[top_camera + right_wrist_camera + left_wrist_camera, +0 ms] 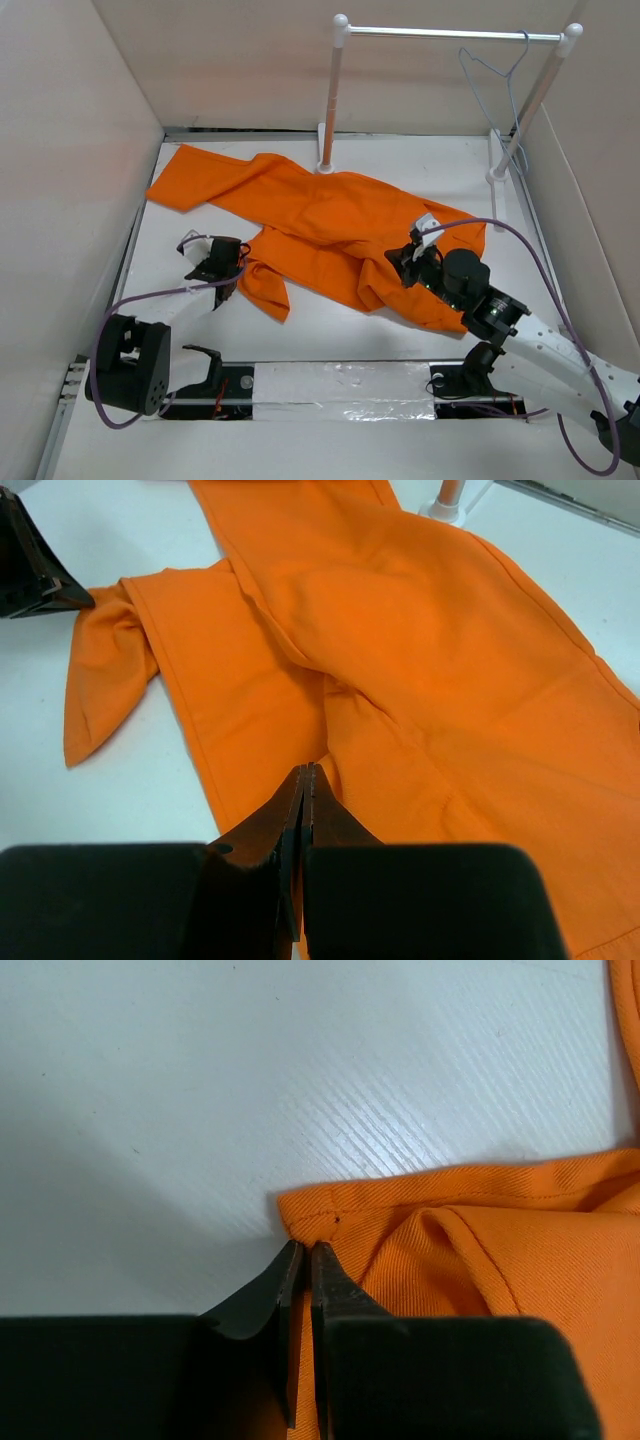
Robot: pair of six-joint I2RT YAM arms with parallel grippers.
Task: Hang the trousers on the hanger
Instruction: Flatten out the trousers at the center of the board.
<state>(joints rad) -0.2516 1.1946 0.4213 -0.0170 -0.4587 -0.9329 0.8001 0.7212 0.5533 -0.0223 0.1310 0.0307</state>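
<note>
The orange trousers (pixel 320 225) lie rumpled across the white table, one leg reaching to the back left. At their near left corner my left gripper (pixel 235 278) is shut on the hem; in the left wrist view the cloth (pixel 500 1250) runs between the fingers of the gripper (pixel 305 1250). Above the right part of the trousers (pixel 420 630) my right gripper (pixel 393 262) is shut, and in its wrist view the cloth lies below the tips of the gripper (pixel 307 770). The thin pale hanger (pixel 510 78) hangs from the rail at the back right, apart from both arms.
A white two-post stand with a metal rail (pixel 450 33) stands at the back; its left post (pixel 330 110) rises right behind the trousers. Beige walls close in the left, back and right. A shiny taped strip (pixel 340 385) lies between the arm bases.
</note>
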